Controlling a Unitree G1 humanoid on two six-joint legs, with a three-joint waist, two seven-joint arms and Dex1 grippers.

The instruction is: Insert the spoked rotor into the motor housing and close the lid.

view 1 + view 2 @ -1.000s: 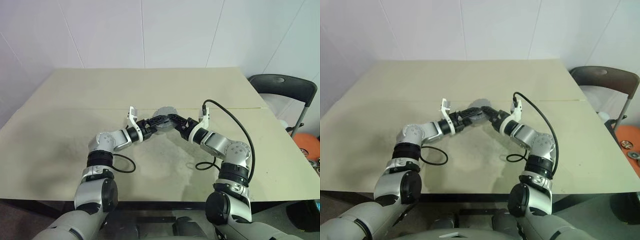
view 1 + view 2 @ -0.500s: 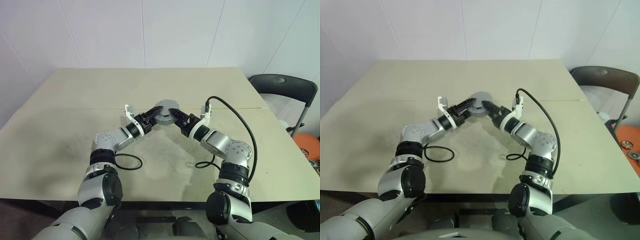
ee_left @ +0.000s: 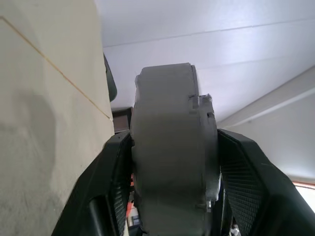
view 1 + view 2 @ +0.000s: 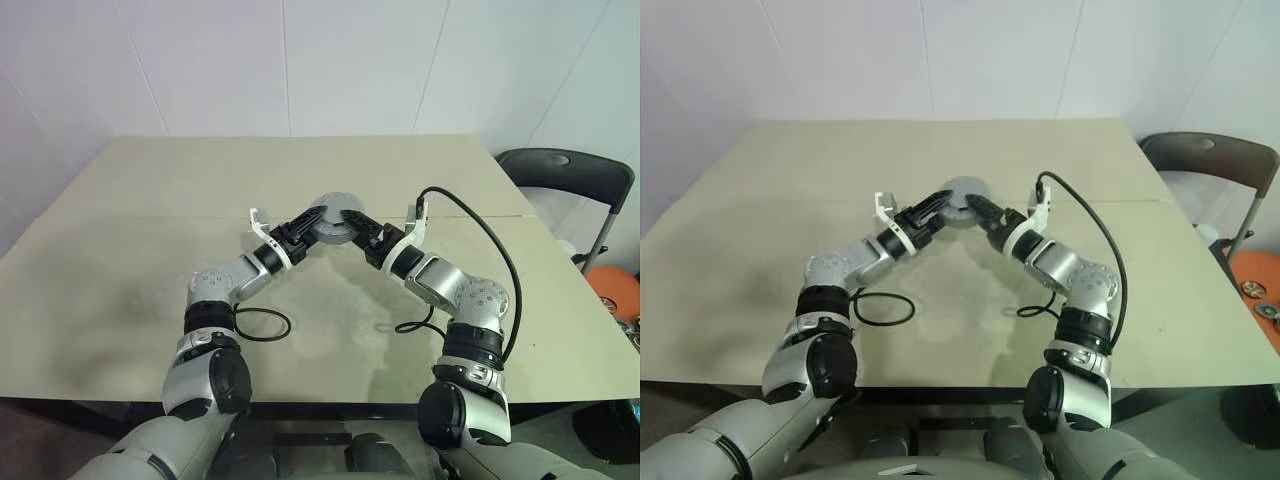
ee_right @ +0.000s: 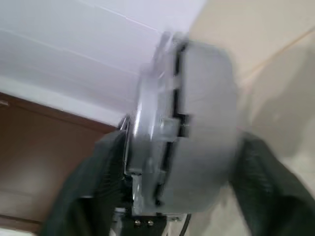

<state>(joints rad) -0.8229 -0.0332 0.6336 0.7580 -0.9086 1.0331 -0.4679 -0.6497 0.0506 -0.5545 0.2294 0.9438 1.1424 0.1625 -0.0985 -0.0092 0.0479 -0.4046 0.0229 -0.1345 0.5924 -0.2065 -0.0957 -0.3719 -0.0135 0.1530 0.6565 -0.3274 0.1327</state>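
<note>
**A:** What has changed since a second ago?

**B:** I see both arms higher over the table (image 4: 130, 250). The motor housing (image 4: 331, 223) sat low between the two sets of fingertips then; now it is lifted clear of the tabletop, a bit farther from me, with its round grey face turned up toward the head camera. The left gripper (image 4: 305, 222) was spread wide beside it a second ago, and now its black fingers are pressed against the casing's left side.

**A:** And the right one?

**B:** The right gripper (image 4: 357, 226) meets the housing from the right. In the right wrist view the right gripper (image 5: 167, 172) has a finger either side of the casing, but that picture is smeared, so I cannot tell whether they press on it or stand just off it.

**A:** Anything inside the housing?

**B:** I cannot see in. From the left wrist the housing (image 3: 170, 147) is a squat grey drum seen edge-on, with a thin seam near one face and a small notched tab on the rim, clamped between the two dark pads (image 3: 246, 182).

**A:** Anything else on the table?

**B:** No, the black cable (image 4: 262, 325) loop near the left arm is the arm's own.
</note>
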